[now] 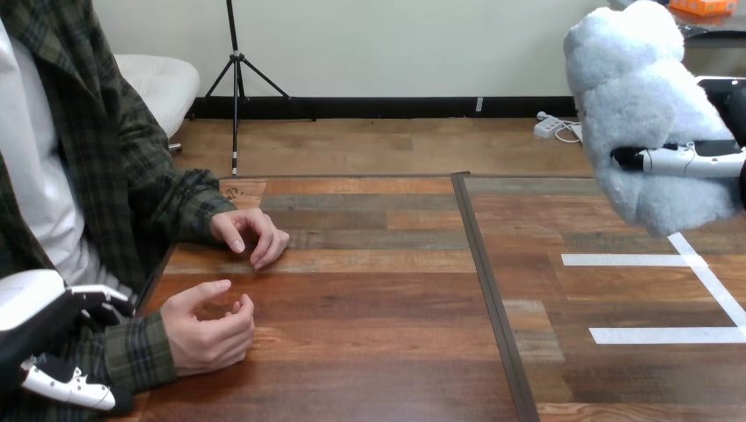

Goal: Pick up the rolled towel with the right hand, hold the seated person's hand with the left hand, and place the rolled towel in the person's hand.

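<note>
Wooden table (369, 352) spans the view, planks in mixed browns.

Left hand (44, 338) is at the table's near left corner, white back shell up, against the plaid sleeve (136, 352) of the person's near arm. It sits on the forearm side of the cuff. Can't tell whether it has a grip on that arm or just rests beside it.

Just right of the left hand, past the cuff, is the person's near hand (207, 327). It rests on its edge on the table, loosely cupped, thumb up.

Further up and right of the left hand is the person's far hand (251, 236), palm down on the table, loosely curled. The two are apart, with bare wood between them.

Dark seam (488, 281) runs front to back through the table mid-view, well right of both. Right of the seam, white tape lines (651, 259) lie on the table below the right hand.

Right hand (695, 161) is up at the view's right edge, raised clear of the table. It's closed on the rolled towel (638, 97), with a white finger wrapped across the towel's lower front.

Towel is fluffy, pale blue-white, roughly upright in the grip. Most of its bulk is above and left of the right hand, with a lump hanging below it. It's well apart from the person's hands, on the other side of the seam.
</note>
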